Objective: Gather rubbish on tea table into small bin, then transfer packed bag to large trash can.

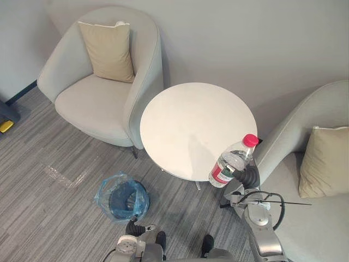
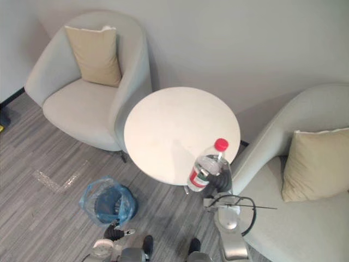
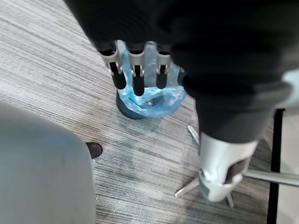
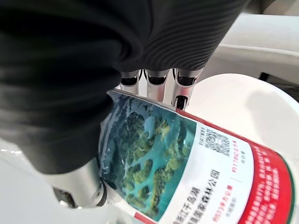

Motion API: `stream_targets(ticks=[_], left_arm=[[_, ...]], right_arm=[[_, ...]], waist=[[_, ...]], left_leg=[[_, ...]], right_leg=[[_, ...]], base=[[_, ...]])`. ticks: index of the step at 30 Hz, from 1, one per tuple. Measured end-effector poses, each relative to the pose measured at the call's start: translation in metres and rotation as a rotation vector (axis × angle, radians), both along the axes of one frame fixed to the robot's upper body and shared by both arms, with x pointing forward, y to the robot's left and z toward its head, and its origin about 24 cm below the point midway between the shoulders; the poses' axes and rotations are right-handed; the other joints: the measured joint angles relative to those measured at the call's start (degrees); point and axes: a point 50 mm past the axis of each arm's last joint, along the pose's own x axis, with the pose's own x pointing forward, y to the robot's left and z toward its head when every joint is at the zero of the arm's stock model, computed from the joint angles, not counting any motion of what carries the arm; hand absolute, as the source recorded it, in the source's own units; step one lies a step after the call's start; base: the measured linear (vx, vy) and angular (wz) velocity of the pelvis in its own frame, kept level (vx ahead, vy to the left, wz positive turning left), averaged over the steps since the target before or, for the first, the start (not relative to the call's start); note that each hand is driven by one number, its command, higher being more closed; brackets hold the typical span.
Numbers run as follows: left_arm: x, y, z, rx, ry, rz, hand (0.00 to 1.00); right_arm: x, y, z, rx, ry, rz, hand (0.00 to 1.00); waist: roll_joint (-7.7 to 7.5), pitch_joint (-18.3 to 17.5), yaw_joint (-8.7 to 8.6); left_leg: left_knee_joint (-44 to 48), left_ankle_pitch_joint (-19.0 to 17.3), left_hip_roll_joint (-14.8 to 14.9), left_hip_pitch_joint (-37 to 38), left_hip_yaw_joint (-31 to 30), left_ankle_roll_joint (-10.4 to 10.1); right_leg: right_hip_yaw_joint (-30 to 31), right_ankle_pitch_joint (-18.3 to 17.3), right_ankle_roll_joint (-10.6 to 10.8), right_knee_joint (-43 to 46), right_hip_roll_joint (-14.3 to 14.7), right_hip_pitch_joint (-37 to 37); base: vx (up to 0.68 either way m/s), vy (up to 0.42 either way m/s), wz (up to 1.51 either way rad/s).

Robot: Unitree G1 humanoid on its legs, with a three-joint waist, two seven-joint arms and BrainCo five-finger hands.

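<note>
Table (image 1: 185, 125) – nothing on top but bottle at near right edge. Bin (image 1: 122, 197), blue bag inside, on floor just off table's near left side. Bottle (image 1: 232, 161), red cap, tilted, in your right hand (image 1: 248, 176) – fingers wrapped round label. Left hand (image 3: 138, 74) low, left of table, fingers relaxed, holding nothing. Step, likely: gathering. Next: carry bottle left past table's front, release over bin.

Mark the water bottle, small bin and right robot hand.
water bottle (image 1: 234, 158), left eye view, clear body above label.
small bin (image 1: 103, 195), left eye view, blue-lined rim.
right robot hand (image 1: 248, 176), left eye view, dark ribbed back.
</note>
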Motion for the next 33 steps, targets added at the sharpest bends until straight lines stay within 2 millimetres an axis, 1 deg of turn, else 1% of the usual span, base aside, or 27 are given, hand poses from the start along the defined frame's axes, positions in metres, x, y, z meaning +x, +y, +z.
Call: stream_targets(ticks=[3, 5, 7, 8, 10, 11, 12, 13, 14, 15, 16, 17, 18, 19, 20, 21, 22, 24, 25, 26, 27, 28, 29, 30, 31, 32, 33], left_arm=[[-0.002, 0.0, -0.001, 0.0, 0.006, 0.0, 0.0], [-0.002, -0.001, -0.001, -0.001, 0.004, -0.006, 0.0], [0.003, -0.006, 0.002, -0.016, -0.02, -0.008, 0.0], [0.004, -0.008, 0.002, -0.019, -0.027, -0.009, 0.0], [0.008, -0.011, 0.005, -0.029, -0.046, -0.011, 0.0], [0.01, -0.014, 0.006, -0.032, -0.058, -0.024, 0.0], [0.011, -0.015, 0.006, -0.029, -0.06, -0.038, 0.0], [0.013, -0.013, 0.008, -0.013, -0.07, -0.06, 0.0], [0.013, -0.015, 0.008, -0.01, -0.07, -0.076, 0.0], [0.01, -0.016, 0.006, -0.008, -0.056, -0.085, 0.0], [0.008, -0.017, 0.005, -0.009, -0.049, -0.089, 0.0], [0.005, -0.021, 0.004, -0.008, -0.038, -0.114, 0.0], [0.004, -0.025, 0.003, -0.011, -0.033, -0.128, 0.0], [0.004, -0.025, 0.003, -0.01, -0.033, -0.134, 0.0], [0.005, -0.024, 0.003, -0.002, -0.034, -0.143, 0.0], [0.005, -0.023, 0.003, 0.007, -0.031, -0.149, 0.0], [0.005, -0.023, 0.003, 0.008, -0.03, -0.15, 0.0], [0.002, -0.023, 0.002, 0.009, -0.022, -0.151, 0.0], [0.001, -0.022, 0.001, 0.012, -0.018, -0.15, 0.0], [0.001, -0.02, 0.001, 0.016, -0.014, -0.149, 0.0], [0.0, -0.018, 0.0, 0.022, -0.01, -0.149, 0.0], [-0.002, -0.016, 0.0, 0.028, -0.004, -0.148, 0.0], [-0.003, -0.014, -0.001, 0.03, 0.0, -0.145, 0.0], [-0.004, -0.013, -0.001, 0.03, 0.006, -0.135, 0.0], [-0.004, -0.012, -0.001, 0.027, 0.003, -0.123, 0.0], [-0.001, -0.012, 0.001, 0.028, -0.015, -0.123, 0.0], [-0.003, -0.008, -0.002, 0.035, 0.009, -0.12, 0.0]], right_arm=[[-0.003, 0.003, 0.003, -0.026, -0.012, 0.009, 1.0], [-0.005, 0.006, 0.012, -0.042, -0.048, 0.029, 1.0], [-0.004, 0.009, 0.028, -0.06, -0.122, 0.059, 1.0], [-0.004, 0.009, 0.031, -0.065, -0.137, 0.062, 1.0], [0.004, 0.014, 0.043, -0.073, -0.198, 0.085, 1.0], [0.007, 0.017, 0.048, -0.068, -0.222, 0.092, 1.0], [0.008, 0.018, 0.049, -0.068, -0.231, 0.092, 1.0], [0.01, 0.018, 0.053, -0.066, -0.249, 0.091, 1.0], [0.012, 0.017, 0.054, -0.074, -0.255, 0.092, 1.0], [0.012, 0.015, 0.054, -0.073, -0.255, 0.084, 1.0], [0.013, 0.014, 0.053, -0.074, -0.254, 0.078, 1.0], [0.013, 0.011, 0.052, -0.076, -0.249, 0.061, 1.0], [0.016, 0.007, 0.049, -0.081, -0.234, 0.043, 1.0], [0.017, 0.006, 0.046, -0.083, -0.221, 0.037, 1.0], [0.019, 0.005, 0.036, -0.074, -0.181, 0.026, 1.0], [0.018, 0.007, 0.026, -0.058, -0.133, 0.019, 1.0], [0.018, 0.008, 0.024, -0.054, -0.123, 0.021, 1.0], [0.018, 0.017, 0.018, -0.061, -0.099, 0.055, 1.0], [0.017, 0.021, 0.017, -0.076, -0.094, 0.075, 1.0], [0.017, 0.021, 0.016, -0.075, -0.091, 0.078, 1.0], [0.014, 0.02, 0.013, -0.076, -0.075, 0.074, 1.0], [0.009, 0.018, 0.009, -0.075, -0.055, 0.063, 1.0], [0.007, 0.016, 0.006, -0.075, -0.044, 0.057, 1.0], [0.003, 0.014, 0.002, -0.075, -0.023, 0.05, 1.0], [0.001, 0.011, -0.001, -0.084, -0.002, 0.042, 1.0], [0.001, 0.009, -0.001, -0.095, -0.001, 0.046, 1.0], [-0.005, 0.008, -0.004, -0.082, 0.022, 0.044, 1.0]], waist=[[0.12, -0.1, -0.06], [0.49, 0.1, -0.15], [1.42, 1.1, -0.14], [1.62, 1.3, -0.11], [2.66, 2.0, -0.04], [2.98, 2.2, -0.11], [2.86, 2.1, -0.26], [2.21, 2.1, -0.82], [2.28, 2.2, -1.1], [2.42, 2.2, -1.97], [2.59, 2.1, -2.48], [3.07, 1.8, -3.14], [3.87, 1.6, -3.32], [3.67, 1.7, -3.34], [2.54, 2.0, -3.42], [1.86, 1.7, -3.33], [1.87, 1.7, -3.31], [2.15, 1.7, -3.33], [2.18, 1.7, -3.19], [2.2, 1.7, -3.26], [2.04, 1.7, -3.38], [1.62, 2.0, -4.45], [1.35, 2.1, -5.45], [0.84, 2.1, -6.4], [0.75, 2.1, -6.44], [0.79, 2.1, -5.71], [1.2, 2.5, -7.09]], left_leg=[[0.1, 0.1, 0.0, 0.0, -0.2, 0.0], [1.2, 0.3, 0.1, -2.4, -0.9, 0.0], [3.9, 0.3, 0.1, -5.4, -1.9, -0.1], [4.3, 0.4, 0.1, -6.0, -2.0, -0.1], [7.4, 1.3, 0.1, -9.8, -0.8, -0.1], [8.4, 3.0, 0.0, -11.8, 0.2, -0.1], [6.7, 4.9, -0.5, -12.2, 0.1, -0.4], [6.9, 3.7, 0.2, -12.2, 5.0, 1.4], [14.5, -1.4, 3.0, -12.1, 14.0, 3.3], [15.8, -3.5, 4.3, -10.6, 17.7, 2.9], [15.5, -4.3, 5.1, -9.3, 19.9, 1.9], [12.5, -5.3, 6.2, -6.2, 22.2, 0.5], [7.0, -5.8, 5.9, -3.3, 22.0, -0.7], [4.9, -5.8, 5.5, -2.4, 22.0, -1.1], [2.7, -4.5, 4.2, -1.5, 21.5, -1.5], [3.0, -4.4, 3.2, -1.0, 20.6, -1.4], [3.1, -4.4, 2.9, -0.7, 20.5, -1.4], [2.8, -4.5, 1.7, 0.5, 20.3, -1.0], [3.0, -4.9, 1.0, 0.4, 19.7, 0.1], [3.1, -5.2, 0.5, 0.4, 18.7, 0.7], [3.2, -5.8, -0.4, 0.5, 17.3, 1.3], [3.8, -6.3, -1.3, 0.3, 14.2, 2.2], [4.3, -6.3, -1.6, -0.2, 12.4, 2.3], [5.4, -6.4, -2.2, -0.7, 10.1, 2.4], [6.0, -6.4, -2.7, -1.4, 8.3, 2.4], [6.3, -6.3, -2.9, -2.1, 7.5, 2.7], [9.0, -7.3, -2.0, -2.6, -0.7, 1.4]], right_leg=[[-0.2, 0.5, 0.0, -0.8, 0.1, 0.5], [-0.9, 0.7, -0.1, -0.7, 0.0, -0.5], [-2.7, 0.4, -0.5, 1.3, -0.2, -2.6], [-2.9, 0.3, -0.6, 1.9, -0.3, -3.1], [-3.3, -0.4, -1.3, 4.6, -0.4, -6.1], [-4.1, -0.8, -2.1, 5.0, -0.4, -7.0], [-4.2, -1.1, -3.0, 4.9, -0.6, -7.5], [-7.0, -0.3, -3.2, 5.0, -2.8, -8.6], [-8.3, -0.2, -3.0, 6.4, -3.6, -9.7], [-9.3, -0.1, -2.9, 6.4, -3.9, -9.4], [-10.0, 0.1, -2.7, 6.5, -4.2, -9.3], [-10.8, 0.6, -2.2, 6.5, -4.1, -9.4], [-11.4, 1.2, -1.7, 6.4, -3.7, -9.4], [-11.6, 1.6, -1.4, 6.3, -3.8, -9.2], [-11.9, 2.9, -1.0, 5.3, -4.2, -8.4], [-12.1, 3.7, -0.4, 4.0, -4.8, -6.9], [-12.1, 3.8, -0.3, 4.0, -5.1, -6.5], [-11.9, 3.5, -0.2, 6.1, -6.8, -6.1], [-11.8, 2.2, -0.1, 8.8, -8.1, -6.7], [-11.8, 1.4, -0.1, 10.1, -8.6, -6.8], [-10.1, -1.6, -1.8, 13.5, -9.6, -7.6], [-3.7, -7.3, -1.9, 16.4, -8.3, -8.7], [-0.2, -9.2, -2.0, 17.1, -6.9, -9.0], [4.9, -10.5, -2.4, 17.8, -4.9, -9.5], [8.2, -10.7, -2.7, 18.4, -3.7, -9.5], [8.4, -10.8, -2.8, 19.4, -3.6, -9.6], [15.5, -11.6, -4.8, 23.8, 2.1, -14.5]], base=[[-0.06, -0.003, 0.06], [-0.08, -0.01, 0.22], [-0.1, 0.004, 0.39], [-0.09, 0.009, 0.25], [-0.15, 0.007, 0.28], [-0.2, -0.002, 0.48], [-0.2, 0.017, 0.64], [-0.13, 0.007, 0.67], [-0.1, 0.028, 0.73], [-0.06, 0.023, 0.6], [-0.04, 0.06, 0.56], [-0.06, 0.148, 0.47], [-0.06, 0.171, 0.39], [-0.08, 0.202, 0.35], [-0.08, 0.149, 0.38], [-0.08, 0.139, 0.34], [-0.08, 0.147, 0.23], [-0.09, 0.147, 0.1], [-0.08, 0.103, 0.13], [-0.1, 0.121, 0.32], [-0.05, 0.045, 0.69], [-0.05, 0.03, 0.96], [0.0, -0.048, 1.31], [0.04, -0.055, 1.35], [0.12, -0.052, 1.07], [0.27, -0.149, 2.04], [0.27, -0.173, 1.92]])
